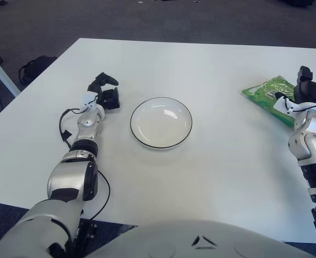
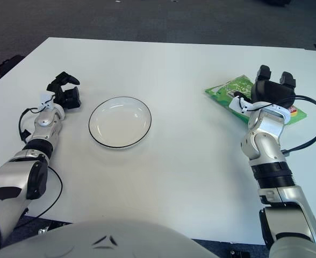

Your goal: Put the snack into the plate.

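Observation:
A green snack packet (image 2: pixel 226 90) lies flat on the white table at the right. A white plate with a thin black rim (image 2: pixel 91 129) sits near the table's middle and holds nothing. My right hand (image 2: pixel 274 85) is over the packet's near right part, covering some of it; its dark fingers point away and stand apart, not closed on the packet. My left hand (image 1: pixel 105 90) shows just left of the plate with its fingers loosely curled, holding nothing.
The white table (image 2: pixel 179 172) stretches between the plate and the packet. A black cable (image 2: pixel 314 134) loops beside my right forearm. Dark carpet lies beyond the table's far edge, with a dark bag (image 1: pixel 35 67) on the floor at the left.

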Robot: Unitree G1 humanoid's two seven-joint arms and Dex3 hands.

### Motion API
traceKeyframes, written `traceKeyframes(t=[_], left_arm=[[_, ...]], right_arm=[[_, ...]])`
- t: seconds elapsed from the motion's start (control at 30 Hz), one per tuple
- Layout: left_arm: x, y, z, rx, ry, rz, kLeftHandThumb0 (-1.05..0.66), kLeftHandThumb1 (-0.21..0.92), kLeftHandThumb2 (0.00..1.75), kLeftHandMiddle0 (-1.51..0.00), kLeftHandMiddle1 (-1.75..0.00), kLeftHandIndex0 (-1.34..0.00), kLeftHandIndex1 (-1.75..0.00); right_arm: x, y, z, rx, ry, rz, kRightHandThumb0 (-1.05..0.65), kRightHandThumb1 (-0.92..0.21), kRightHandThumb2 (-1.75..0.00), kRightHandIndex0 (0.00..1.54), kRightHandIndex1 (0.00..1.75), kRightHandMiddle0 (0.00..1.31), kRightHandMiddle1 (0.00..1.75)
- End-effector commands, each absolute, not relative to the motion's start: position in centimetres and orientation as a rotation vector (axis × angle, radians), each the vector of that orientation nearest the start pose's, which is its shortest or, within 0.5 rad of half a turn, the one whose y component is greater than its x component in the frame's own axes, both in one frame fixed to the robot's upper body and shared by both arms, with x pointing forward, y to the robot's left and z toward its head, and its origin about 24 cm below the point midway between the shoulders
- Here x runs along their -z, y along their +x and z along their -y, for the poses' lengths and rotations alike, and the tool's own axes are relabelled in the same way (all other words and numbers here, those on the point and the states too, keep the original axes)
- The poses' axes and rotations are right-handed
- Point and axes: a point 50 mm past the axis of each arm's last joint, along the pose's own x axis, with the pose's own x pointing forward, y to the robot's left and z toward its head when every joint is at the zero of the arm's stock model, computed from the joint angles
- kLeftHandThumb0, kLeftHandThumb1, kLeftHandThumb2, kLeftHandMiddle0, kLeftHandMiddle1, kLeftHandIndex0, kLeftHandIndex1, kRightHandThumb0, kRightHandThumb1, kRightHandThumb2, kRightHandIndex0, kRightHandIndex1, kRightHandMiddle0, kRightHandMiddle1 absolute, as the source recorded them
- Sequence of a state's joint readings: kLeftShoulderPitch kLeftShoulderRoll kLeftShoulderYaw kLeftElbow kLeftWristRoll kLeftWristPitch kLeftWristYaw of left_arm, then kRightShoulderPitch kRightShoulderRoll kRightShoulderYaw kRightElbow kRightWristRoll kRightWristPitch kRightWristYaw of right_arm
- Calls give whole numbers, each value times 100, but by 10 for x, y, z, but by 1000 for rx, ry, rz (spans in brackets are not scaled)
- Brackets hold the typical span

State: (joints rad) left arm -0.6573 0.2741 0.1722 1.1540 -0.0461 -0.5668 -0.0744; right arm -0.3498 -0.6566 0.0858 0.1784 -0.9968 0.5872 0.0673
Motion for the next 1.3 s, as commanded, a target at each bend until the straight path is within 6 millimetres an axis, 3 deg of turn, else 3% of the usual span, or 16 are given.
traceKeyframes(t=[0.0,0.17,0.4,0.67,0.97,1.27], left_arm=[[-17,329,-224,-42,169,-23,-48,33,130,-127,-175,-61,-175],[-19,329,-223,-30,229,-1,-48,32,131,-127,-175,-61,-175],[-20,329,-221,-12,282,15,-48,32,131,-126,-175,-61,-175],[-22,327,-220,-4,340,48,-47,34,129,-126,-175,-60,-175],[-22,326,-220,-7,364,57,-47,35,128,-127,-175,-59,-175],[-22,326,-219,-15,380,66,-47,35,128,-126,-175,-59,-175]], right_arm=[[-124,307,310,505,-1521,-407,-94,-92,-111,0,0,0,0],[-111,315,330,482,-1507,-504,-95,-92,-113,0,0,0,0],[-102,319,336,437,-1481,-579,-97,-92,-115,0,0,0,0],[-92,322,334,317,-1383,-634,-99,-92,-118,0,0,0,0],[-85,328,327,172,-1296,-566,-104,-92,-118,0,0,0,0],[-90,339,312,73,-1234,-516,-103,-92,-116,0,0,1,1]])
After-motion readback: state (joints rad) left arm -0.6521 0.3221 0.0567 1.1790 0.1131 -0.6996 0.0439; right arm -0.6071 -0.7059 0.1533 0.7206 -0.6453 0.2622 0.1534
